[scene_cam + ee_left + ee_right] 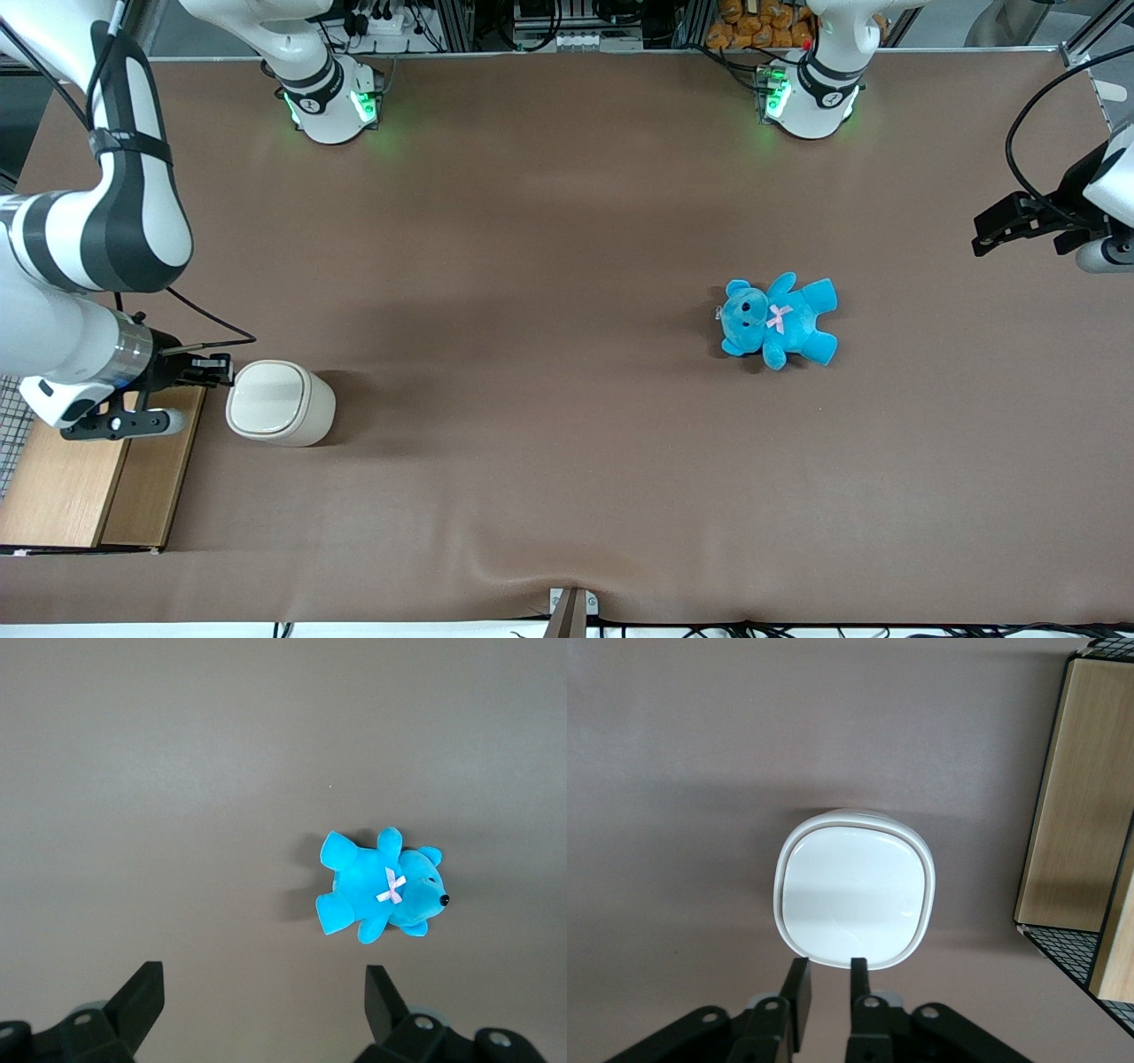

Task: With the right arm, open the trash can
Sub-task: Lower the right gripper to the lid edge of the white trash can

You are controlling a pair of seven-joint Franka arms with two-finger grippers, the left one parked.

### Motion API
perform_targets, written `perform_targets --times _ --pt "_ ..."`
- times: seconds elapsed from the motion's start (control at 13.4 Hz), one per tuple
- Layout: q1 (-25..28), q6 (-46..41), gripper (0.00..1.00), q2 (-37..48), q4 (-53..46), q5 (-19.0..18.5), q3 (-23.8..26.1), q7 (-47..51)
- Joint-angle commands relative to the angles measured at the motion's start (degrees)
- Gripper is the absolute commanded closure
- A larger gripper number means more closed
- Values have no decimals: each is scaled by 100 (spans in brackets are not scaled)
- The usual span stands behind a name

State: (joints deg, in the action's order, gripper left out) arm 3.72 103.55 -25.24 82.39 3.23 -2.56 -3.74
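Nearest the front camera, a wooden box (89, 478) is seen at the table's edge toward the working arm's end, its light panels framed by black wire mesh (1072, 948). Just beside it, slightly farther from the camera, the trash can (279, 401) stands upright on the brown table cover (549, 425), its flat lid (855, 895) level and closed, so nothing inside can be seen. The right arm (97, 221) is held high over the box, and its gripper (217, 365) is placed close to the can's rim without visible contact, the two fingers (799, 992) held narrowly apart, holding nothing. Wide bare cover lies between the can and a blue teddy (780, 321), which lies well apart toward the parked arm's end.
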Motion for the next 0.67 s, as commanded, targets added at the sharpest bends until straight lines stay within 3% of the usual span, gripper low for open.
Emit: perform_targets --times 0.0,0.6 --pt "-37 -107 99 -183 -214 11 -34 5" --pt "-213 -125 100 -525 -153 29 -43 5"
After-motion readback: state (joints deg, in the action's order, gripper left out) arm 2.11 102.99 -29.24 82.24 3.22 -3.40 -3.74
